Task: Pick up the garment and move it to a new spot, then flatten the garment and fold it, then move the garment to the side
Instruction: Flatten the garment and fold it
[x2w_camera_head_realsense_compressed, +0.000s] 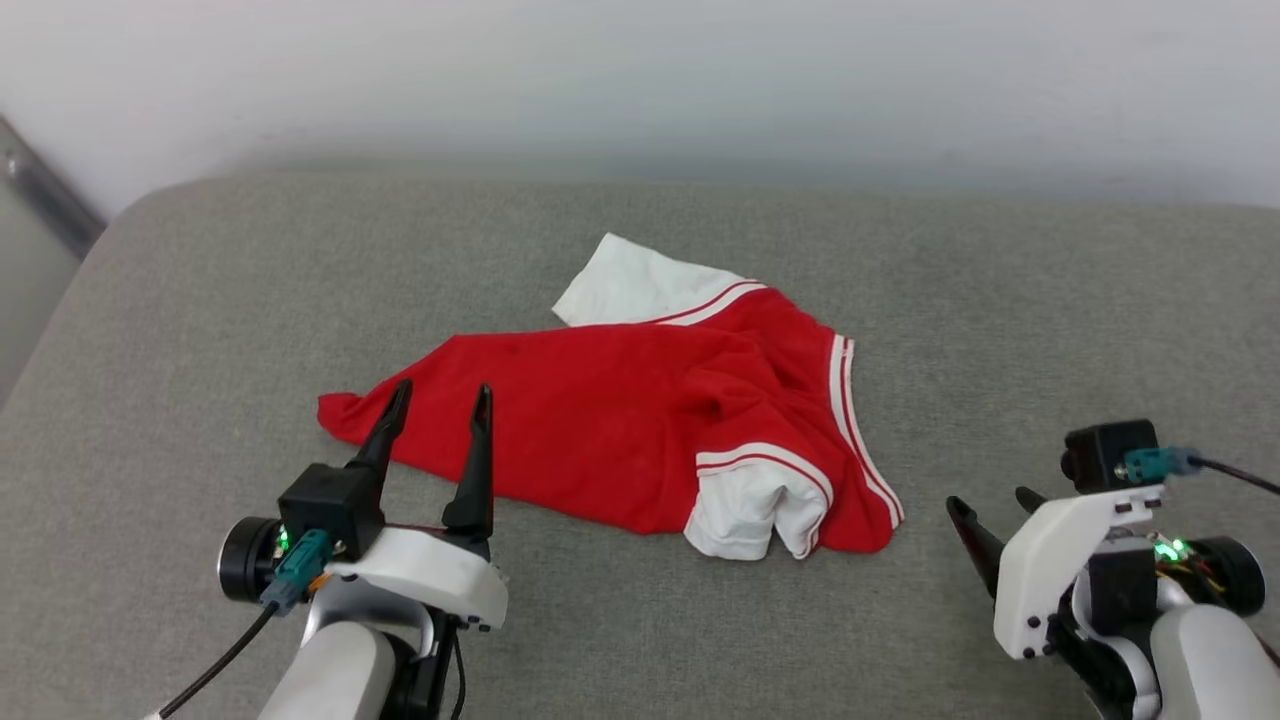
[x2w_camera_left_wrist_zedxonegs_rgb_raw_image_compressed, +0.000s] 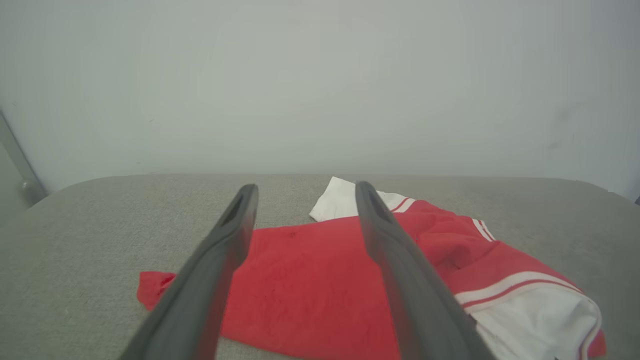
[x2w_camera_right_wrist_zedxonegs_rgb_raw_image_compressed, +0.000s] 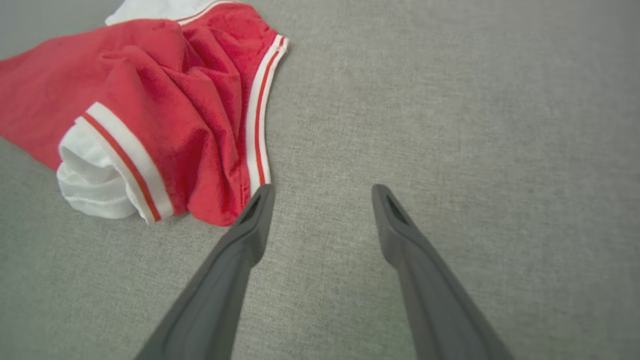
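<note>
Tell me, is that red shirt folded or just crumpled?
Crumpled, not folded: the garment lies bunched, with deep creases in the red cloth and its near white sleeve curled.

The crumpled red-and-white jersey garment lies ahead of the left pincer; around the right pincer, grey fabric worktop lies bare.

White wrists, black fingers, teal plugs

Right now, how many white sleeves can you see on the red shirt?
2. The far sleeve lies flat at the shirt's back edge; the near sleeve is bunched at its front edge. The shirt is crumpled, so some cloth is hidden.
</note>
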